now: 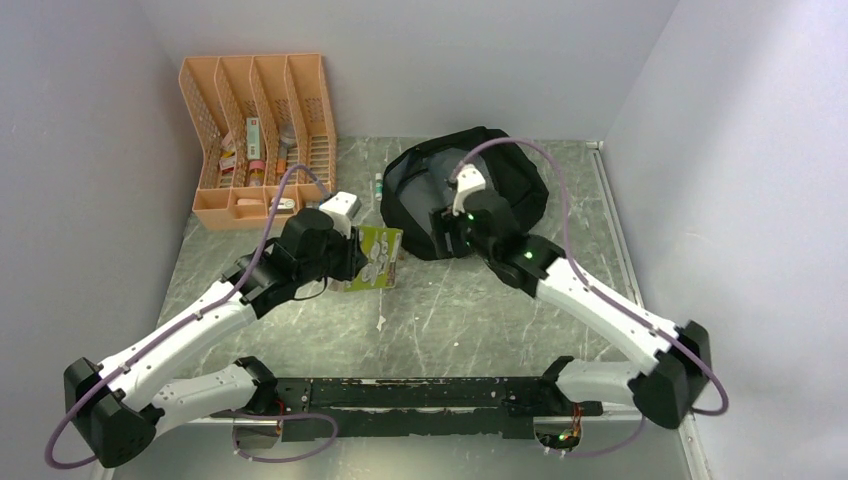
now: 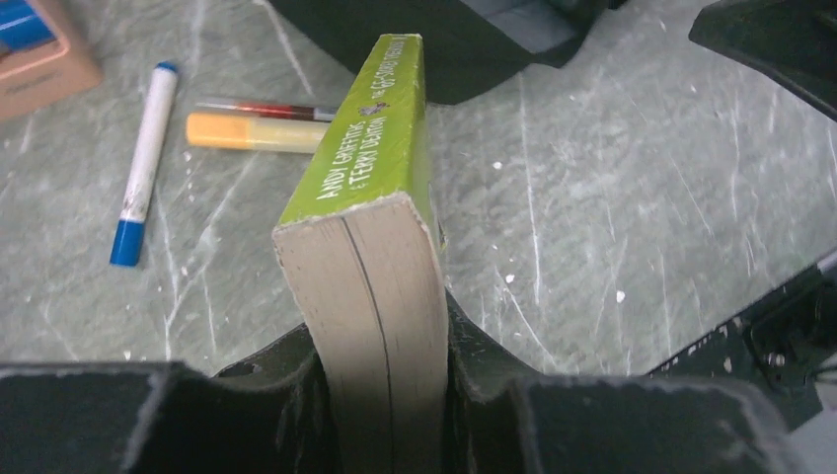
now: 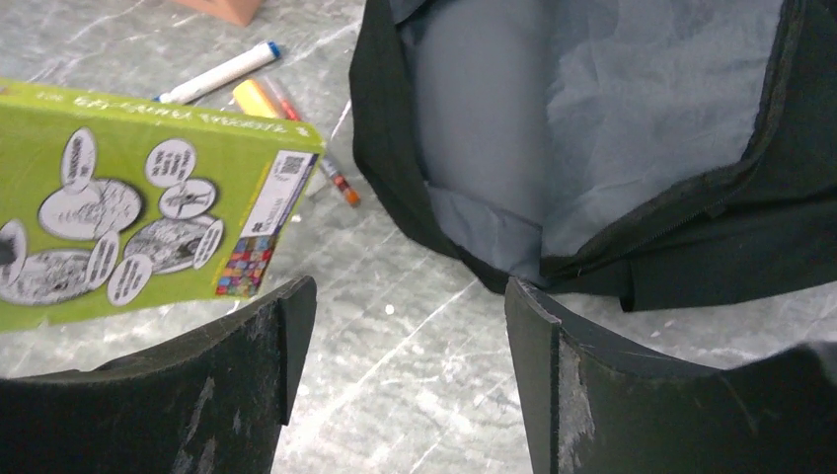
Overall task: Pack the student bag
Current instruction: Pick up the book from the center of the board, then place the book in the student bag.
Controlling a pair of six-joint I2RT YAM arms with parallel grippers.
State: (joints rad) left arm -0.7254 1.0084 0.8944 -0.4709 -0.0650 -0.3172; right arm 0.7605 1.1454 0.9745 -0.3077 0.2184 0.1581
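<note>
While the left tool is clamped on the lower end of a green paperback book, the book stands on edge between the two fingers, spine up with white author lettering along it, and its cream page block faces the left wrist camera. From above, the book is lifted off the grey marbled counter, just left of the student bag.

The student bag lies at the back of the counter, right of centre. Its zipper is undone, and the mouth gapes toward the arms so that the grey lining shows.

The right tool hangs at the bag's near left edge with its jaws spread apart and nothing between them; the bag's black rim and grey lining show in the gap above bare counter. One finger sits just in front of the bag's black rim.

On the counter between the bag and the orange mesh organiser in the back left corner lie a white marker with blue ends, a yellow highlighter and a thin red pen, close together.
</note>
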